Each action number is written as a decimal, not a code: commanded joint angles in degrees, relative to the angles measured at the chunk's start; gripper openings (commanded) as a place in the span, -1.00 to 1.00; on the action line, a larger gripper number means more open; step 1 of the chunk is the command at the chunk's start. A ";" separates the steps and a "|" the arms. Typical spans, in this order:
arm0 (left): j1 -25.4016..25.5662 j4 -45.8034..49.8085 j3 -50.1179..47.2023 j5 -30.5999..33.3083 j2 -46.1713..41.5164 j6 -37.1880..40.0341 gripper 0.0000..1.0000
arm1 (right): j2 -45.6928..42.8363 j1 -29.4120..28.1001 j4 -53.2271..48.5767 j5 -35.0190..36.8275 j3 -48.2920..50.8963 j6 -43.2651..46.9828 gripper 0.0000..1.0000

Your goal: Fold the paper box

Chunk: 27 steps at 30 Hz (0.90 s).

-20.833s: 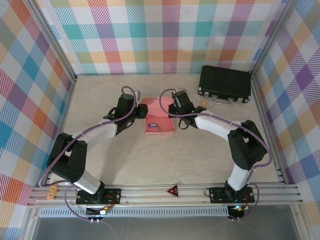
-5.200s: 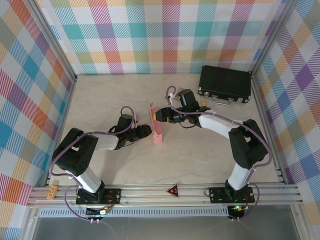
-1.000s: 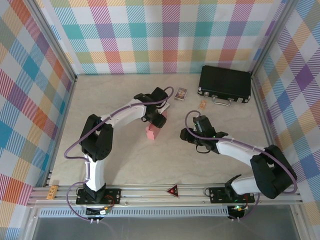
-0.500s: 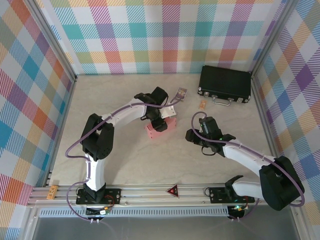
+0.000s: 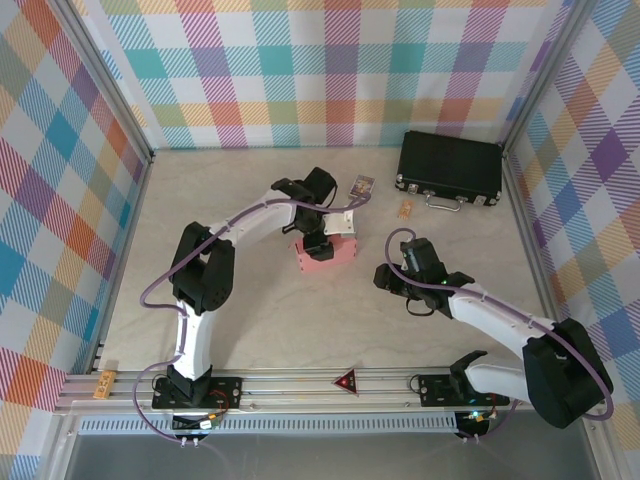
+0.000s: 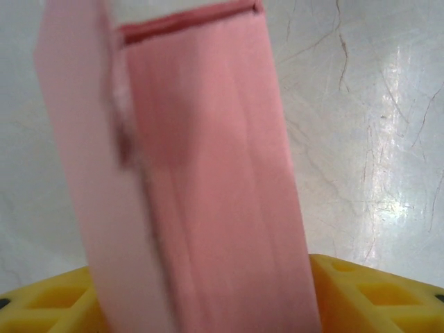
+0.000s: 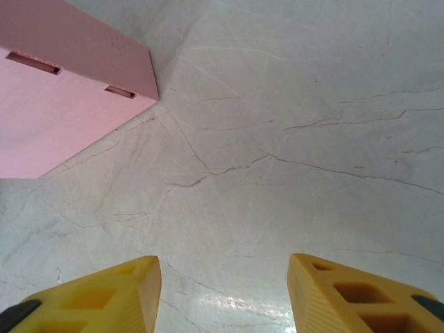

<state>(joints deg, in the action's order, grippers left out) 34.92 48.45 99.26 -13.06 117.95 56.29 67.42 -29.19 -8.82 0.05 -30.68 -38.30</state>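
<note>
The paper box [image 5: 322,254] sits near the middle of the surface [image 5: 240,310], between the fingers of the left gripper [image 6: 201,277]; blur hides whether they are pressing it or slack. If they pull away unevenly, the light card could tip, slide or spring a flap open. The right gripper [image 7: 222,267] hangs spread and empty nearby, clear of the box, so it cannot steady it.

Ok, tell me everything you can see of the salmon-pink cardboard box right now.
The salmon-pink cardboard box is plain, thin card, folded into a small block with slots along one edge. It rests on the marbled tabletop, between the yellow fingers of the left gripper; whether they press it is unclear.
</note>
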 commanded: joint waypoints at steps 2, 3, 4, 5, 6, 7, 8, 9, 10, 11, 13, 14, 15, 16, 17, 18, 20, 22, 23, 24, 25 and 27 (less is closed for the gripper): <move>-0.64 2.60 3.09 -2.38 0.69 2.34 0.34 | -1.88 0.36 -1.45 1.11 0.49 0.35 0.04; -0.64 2.99 3.51 -2.47 0.57 2.25 0.38 | -1.95 0.36 -1.62 1.30 0.44 0.57 0.04; -0.65 3.26 3.76 -2.54 0.47 2.24 0.41 | -2.03 0.36 -1.76 1.43 0.40 0.79 0.04; -0.64 3.93 4.17 -2.90 0.33 2.25 0.44 | -1.94 0.43 -1.85 1.66 0.27 0.90 0.04; -0.66 4.41 4.51 -3.19 0.21 2.24 0.51 | -1.96 0.52 -1.84 1.67 0.18 1.08 0.04; -0.57 4.59 4.54 -3.08 -0.03 2.16 0.54 | -1.93 0.63 -1.92 1.57 0.13 1.19 0.04; -0.58 4.68 4.45 -3.07 -0.34 2.09 0.60 | -1.85 0.76 -1.92 1.54 0.03 1.42 0.04; -0.46 4.78 4.37 -2.97 -0.82 1.94 0.61 | -1.77 0.88 -1.94 1.49 -0.10 1.61 0.04; -0.38 4.99 4.36 -2.89 -1.21 1.85 0.61 | -1.75 1.01 -1.94 1.38 -0.31 1.86 0.05; -0.24 5.25 4.29 -2.73 -1.55 1.76 0.61 | -1.61 1.06 -2.05 1.19 -0.56 2.23 0.05; -0.04 5.46 4.19 -2.31 -2.48 1.05 0.82 | -1.23 1.32 -2.51 1.16 -1.39 3.35 0.05; 0.14 5.47 3.95 -2.24 -3.15 0.60 0.83 | -0.94 1.51 -2.60 1.00 -2.01 4.06 0.05; 0.15 5.05 3.64 -2.31 -3.97 -0.14 0.83 | -0.60 1.72 -2.76 0.56 -2.60 4.75 0.05; 0.15 4.76 3.29 -2.55 -4.75 -0.86 0.83 | -0.17 2.05 -2.91 0.17 -3.18 5.47 0.06; 0.15 4.37 2.78 -2.90 -5.82 -1.58 0.83 | 0.43 2.24 -2.95 -0.57 -3.94 6.71 0.06; 0.15 3.17 1.80 -3.06 -7.19 -2.59 0.83 | 1.09 2.67 -3.00 -1.56 -4.80 7.82 0.07; 0.15 0.28 -0.77 -3.20 -10.41 -4.39 0.83 | 2.57 3.16 -3.40 -3.06 -6.80 9.83 0.08; 0.14 -2.91 -3.50 -3.22 -13.82 -6.84 0.84 | 4.31 3.62 -4.17 -4.60 -9.31 12.11 0.08; 0.11 -4.52 -4.94 -3.05 -15.87 -8.34 0.84 | 5.39 3.91 -4.62 -5.40 -10.76 13.62 0.08; 0.15 -6.44 -6.54 -2.51 -17.91 -10.16 0.84 | 6.36 4.13 -5.08 -6.03 -12.17 14.81 0.08; 0.14 -8.26 -7.99 -1.59 -19.64 -11.94 0.85 | 7.12 4.34 -5.61 -6.56 -13.32 15.67 0.08; -0.09 -12.83 -12.01 1.36 -23.71 -17.66 0.91 | 8.94 4.70 -6.49 -7.47 -16.30 18.39 0.09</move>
<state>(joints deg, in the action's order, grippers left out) 34.83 42.94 91.07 -13.89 99.72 46.78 74.59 -25.17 -13.13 -4.32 -42.85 -25.80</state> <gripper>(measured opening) 0.947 0.545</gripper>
